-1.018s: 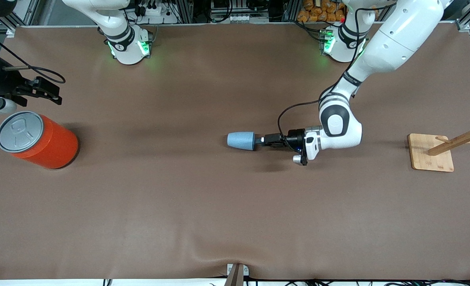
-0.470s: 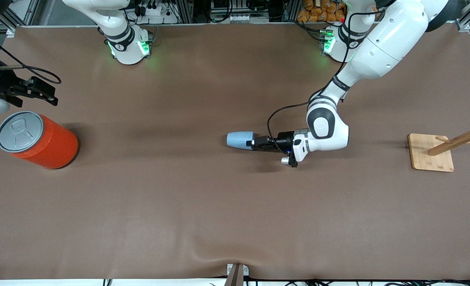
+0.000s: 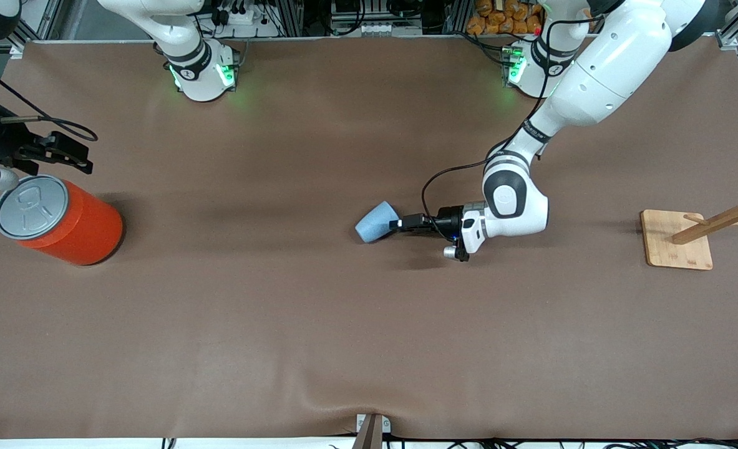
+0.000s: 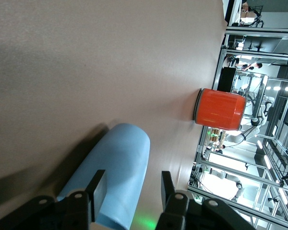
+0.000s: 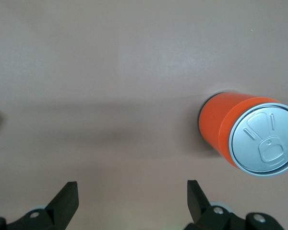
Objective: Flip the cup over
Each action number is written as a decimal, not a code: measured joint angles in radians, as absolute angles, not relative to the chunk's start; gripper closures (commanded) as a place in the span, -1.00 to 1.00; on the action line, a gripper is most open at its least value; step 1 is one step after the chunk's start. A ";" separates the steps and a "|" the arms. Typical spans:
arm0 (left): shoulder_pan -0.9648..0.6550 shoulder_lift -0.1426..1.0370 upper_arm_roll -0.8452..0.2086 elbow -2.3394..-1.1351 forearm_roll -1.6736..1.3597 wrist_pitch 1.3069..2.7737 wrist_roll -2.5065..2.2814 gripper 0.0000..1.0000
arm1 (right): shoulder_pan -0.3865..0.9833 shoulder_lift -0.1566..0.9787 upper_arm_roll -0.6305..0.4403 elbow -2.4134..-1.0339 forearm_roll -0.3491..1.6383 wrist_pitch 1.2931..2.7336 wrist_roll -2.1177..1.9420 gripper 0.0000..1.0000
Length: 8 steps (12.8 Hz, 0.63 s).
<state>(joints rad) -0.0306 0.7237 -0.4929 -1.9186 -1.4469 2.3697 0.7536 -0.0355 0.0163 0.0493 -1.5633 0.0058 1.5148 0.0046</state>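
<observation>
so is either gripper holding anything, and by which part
The left gripper holds nothing yet; its fingers are part open at the light-blue cup's wide rim end. The right gripper is open, empty, beside the orange can.

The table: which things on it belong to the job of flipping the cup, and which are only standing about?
Belong to the job:
- cup, light blue, tilted, mid-table
- left gripper, part open at the cup's wide end

Only standing about:
- orange can, upright at the right arm's end
- wooden rack, at the left arm's end
- right gripper, open, waiting beside the can
</observation>
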 measured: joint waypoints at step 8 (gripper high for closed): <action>-0.013 0.687 -0.493 -1.940 -1.447 2.370 0.701 -0.05 | -0.040 0.016 0.051 -1.553 0.006 1.519 0.005 -1.00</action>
<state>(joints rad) -0.0126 0.6867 -0.4929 -1.9405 -1.4468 2.3697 0.7006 -0.0396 0.0163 0.0512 -1.5533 0.0058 1.5185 0.0053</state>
